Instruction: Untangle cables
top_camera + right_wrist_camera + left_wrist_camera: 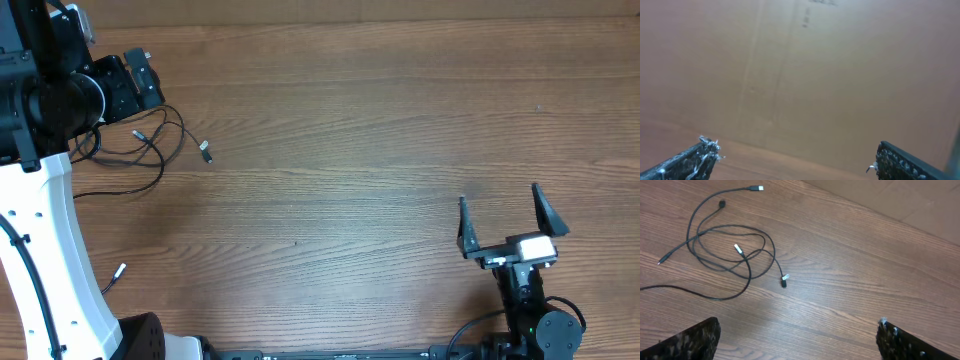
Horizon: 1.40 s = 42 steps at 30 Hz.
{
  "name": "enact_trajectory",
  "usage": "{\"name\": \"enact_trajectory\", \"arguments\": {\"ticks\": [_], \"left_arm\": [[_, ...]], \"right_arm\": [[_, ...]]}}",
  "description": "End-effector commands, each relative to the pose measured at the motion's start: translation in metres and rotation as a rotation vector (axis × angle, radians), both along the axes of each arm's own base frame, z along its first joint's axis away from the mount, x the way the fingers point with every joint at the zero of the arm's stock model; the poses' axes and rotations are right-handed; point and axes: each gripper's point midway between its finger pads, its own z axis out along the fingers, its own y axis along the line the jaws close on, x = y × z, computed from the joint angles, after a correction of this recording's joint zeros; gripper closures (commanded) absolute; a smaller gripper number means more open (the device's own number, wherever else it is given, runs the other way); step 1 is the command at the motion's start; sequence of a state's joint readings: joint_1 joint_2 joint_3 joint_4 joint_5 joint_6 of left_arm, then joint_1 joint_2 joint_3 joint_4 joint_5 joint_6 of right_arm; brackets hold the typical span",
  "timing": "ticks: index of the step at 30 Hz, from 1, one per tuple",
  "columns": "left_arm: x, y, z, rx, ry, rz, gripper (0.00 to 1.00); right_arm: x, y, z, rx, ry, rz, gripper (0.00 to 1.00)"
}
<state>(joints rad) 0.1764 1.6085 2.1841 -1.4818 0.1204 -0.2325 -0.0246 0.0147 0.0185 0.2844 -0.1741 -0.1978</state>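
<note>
Thin black cables (150, 147) lie in a loose tangle of loops at the table's far left, just in front of the left arm. In the left wrist view the cables (738, 250) fill the upper left, with loops crossing one another. A silver-tipped plug (784, 281) points toward me and another plug (757, 188) lies at the top. My left gripper (800, 335) is open, off the table and short of the tangle, with nothing between its fingers. At the front right my right gripper (500, 200) is open and empty, far from the cables. Its wrist view shows the open right gripper (795, 145) before a plain brown surface.
The white left arm (45, 230) runs along the table's left edge and covers part of the cords. One loose plug end (118, 271) lies beside it near the front left. The right arm's base (540, 325) stands at the front edge.
</note>
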Motion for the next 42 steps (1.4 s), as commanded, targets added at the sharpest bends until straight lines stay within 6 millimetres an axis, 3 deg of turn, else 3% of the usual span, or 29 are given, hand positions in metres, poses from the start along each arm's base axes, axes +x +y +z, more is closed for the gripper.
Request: {"name": "enact_trajectory", "arguments": {"ticks": [1,4,7,9,10,42], "left_arm": [[0.001,-0.002,0.001,-0.007,-0.004,-0.005,0.00],[0.001,-0.002,0.001,-0.007,-0.004,-0.004,0.01],[0.001,-0.002,0.001,-0.007,-0.004,-0.004,0.00],[0.001,-0.002,0.001,-0.007,-0.004,-0.004,0.00],[0.001,-0.002,0.001,-0.007,-0.004,-0.004,0.01],[-0.005,-0.003,0.004,0.006,-0.010,-0.006,0.00]], "right_arm": [[0.004,-0.017,-0.008,0.132,0.038,-0.063,0.00],[0.009,-0.016,-0.025,0.140,0.109,-0.060,0.00],[0.014,-0.015,-0.055,0.145,0.238,-0.055,0.00],[0.016,-0.015,-0.087,0.145,0.366,-0.065,0.00],[0.016,-0.016,-0.089,0.146,0.378,-0.071,0.00],[0.016,-0.015,-0.089,0.144,0.374,-0.069,0.00]]}}
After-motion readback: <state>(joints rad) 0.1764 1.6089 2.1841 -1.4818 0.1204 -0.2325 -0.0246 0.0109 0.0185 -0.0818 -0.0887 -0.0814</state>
